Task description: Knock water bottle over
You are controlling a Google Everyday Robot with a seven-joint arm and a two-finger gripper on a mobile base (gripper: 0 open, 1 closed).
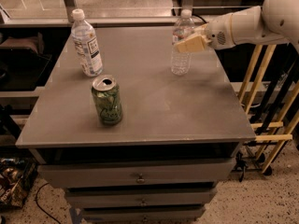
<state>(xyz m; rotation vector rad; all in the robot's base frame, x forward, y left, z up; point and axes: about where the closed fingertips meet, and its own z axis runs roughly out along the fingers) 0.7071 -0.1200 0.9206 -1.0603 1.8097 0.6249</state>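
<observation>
The water bottle (180, 55) is clear ribbed plastic with a white cap. It stands upright at the back right of the grey cabinet top (154, 101). My gripper (189, 43) reaches in from the right on a white arm (247, 24). It is at the bottle's upper half, overlapping it on its right front side. The bottle's label band is partly hidden behind the gripper.
A second bottle with a large white label and dark text (87, 44) stands at the back left. A green drink can (107, 100) stands left of centre. The top belongs to a drawer cabinet (140, 176). Wooden rails (271, 125) stand to the right.
</observation>
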